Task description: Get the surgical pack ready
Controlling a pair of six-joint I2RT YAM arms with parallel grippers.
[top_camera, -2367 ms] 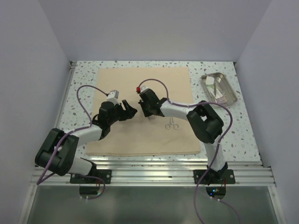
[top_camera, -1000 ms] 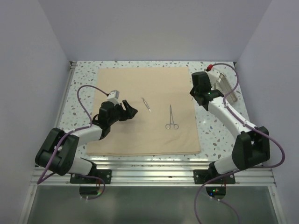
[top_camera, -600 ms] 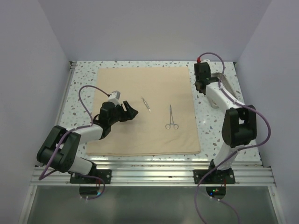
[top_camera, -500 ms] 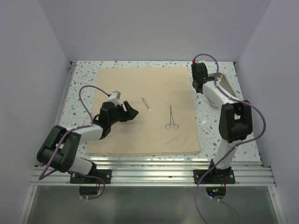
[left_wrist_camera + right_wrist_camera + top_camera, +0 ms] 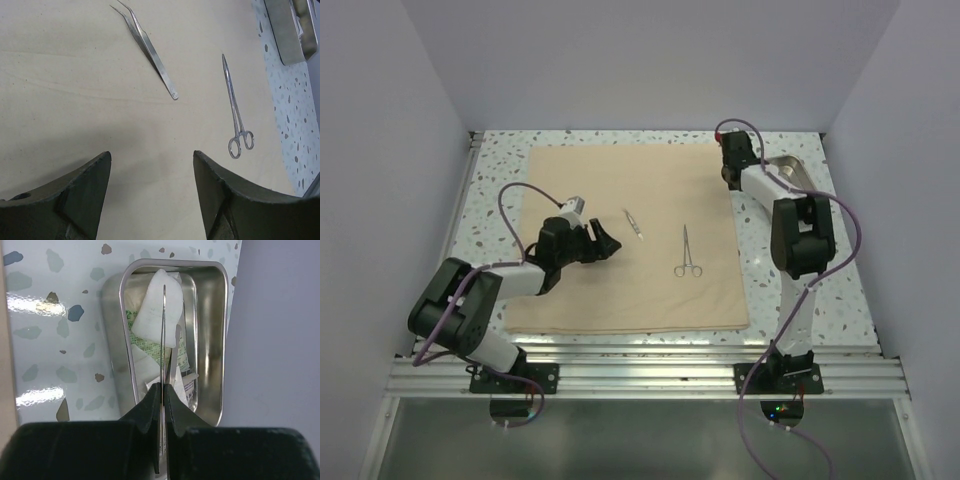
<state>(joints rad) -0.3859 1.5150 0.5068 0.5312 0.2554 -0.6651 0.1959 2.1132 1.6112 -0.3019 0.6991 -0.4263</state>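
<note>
The tan cloth [image 5: 620, 290] of the surgical pack lies flat as a square sheet. On it rest curved tweezers [image 5: 634, 223] [image 5: 147, 50] and ring-handled forceps [image 5: 687, 252] [image 5: 235, 107]. My left gripper [image 5: 608, 243] [image 5: 151, 155] hovers open over bare cloth, just left of the tweezers. The steel tray [image 5: 792, 163] [image 5: 222, 340] sits off the cloth at the back right and holds white packets [image 5: 157, 315]. My right gripper [image 5: 730, 170] [image 5: 163, 385] is beside the tray's left end. It is shut on a thin steel instrument [image 5: 164, 330], seen edge-on.
The speckled tabletop [image 5: 500, 180] borders the cloth on both sides. White walls close in at the back and right, close to the tray. The right arm's elbow [image 5: 800, 235] stands over the table to the right of the cloth.
The right arm left the cloth's middle, where the tweezers now lie, and swung to the back right by the tray. The left gripper edged slightly right.
</note>
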